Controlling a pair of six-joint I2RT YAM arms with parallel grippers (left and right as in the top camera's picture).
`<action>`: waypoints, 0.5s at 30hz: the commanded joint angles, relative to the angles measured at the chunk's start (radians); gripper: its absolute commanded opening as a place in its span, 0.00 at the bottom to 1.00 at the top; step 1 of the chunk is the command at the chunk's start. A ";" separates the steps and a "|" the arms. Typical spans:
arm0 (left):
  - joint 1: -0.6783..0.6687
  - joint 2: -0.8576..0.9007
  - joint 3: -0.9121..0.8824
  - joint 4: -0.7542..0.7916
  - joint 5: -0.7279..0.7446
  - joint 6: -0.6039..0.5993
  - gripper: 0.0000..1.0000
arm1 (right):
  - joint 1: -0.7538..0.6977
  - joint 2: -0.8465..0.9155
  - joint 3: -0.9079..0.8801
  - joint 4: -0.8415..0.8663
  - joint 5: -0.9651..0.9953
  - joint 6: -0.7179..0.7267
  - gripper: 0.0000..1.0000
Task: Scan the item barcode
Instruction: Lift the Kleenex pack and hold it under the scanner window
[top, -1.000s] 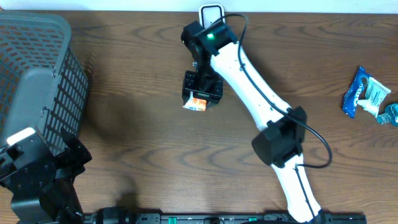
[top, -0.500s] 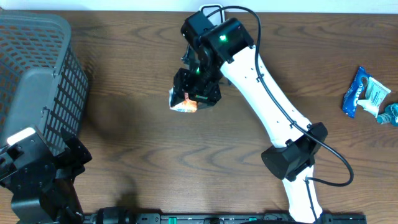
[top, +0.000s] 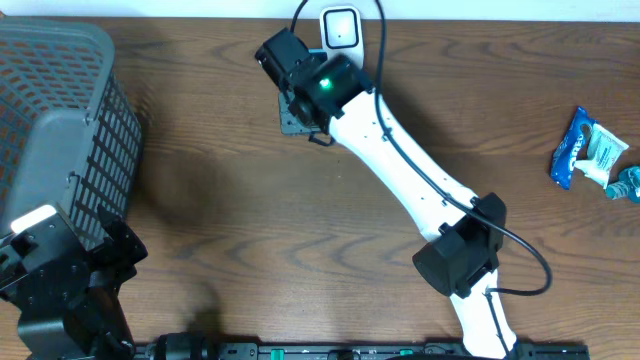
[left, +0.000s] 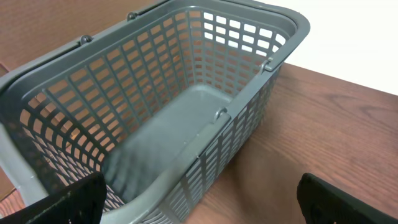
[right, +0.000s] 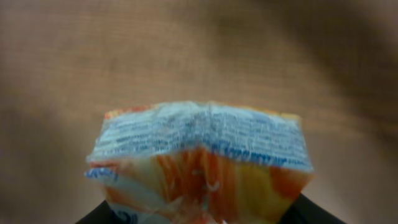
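the right gripper (right: 199, 218) pinches the orange packet (right: 202, 155) at the bottom of the wrist frame, just lower left of the scanner (top: 341, 27) overhead. no barcode shows; i would turn the printed side to the scanner and hold level. the left gripper (left: 208, 199) gapes empty by the basket (left: 273, 37).

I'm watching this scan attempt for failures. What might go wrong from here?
The orange and yellow crinkled plastic packet is pinched only at one end by the right gripper, so it may slip or fold. No barcode shows on the printed white seam facing the wrist camera, and the overhead view hides the packet under the arm, so the code may not be facing the small white rounded device.
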 joint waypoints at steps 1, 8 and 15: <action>0.004 -0.001 -0.002 -0.002 -0.003 -0.005 0.98 | 0.003 0.013 -0.174 0.200 0.153 0.004 0.49; 0.004 -0.001 -0.002 -0.002 -0.003 -0.005 0.98 | -0.006 0.014 -0.387 0.620 0.290 -0.014 0.52; 0.004 -0.001 -0.002 -0.002 -0.003 -0.005 0.98 | -0.065 0.014 -0.534 1.013 0.400 -0.056 0.55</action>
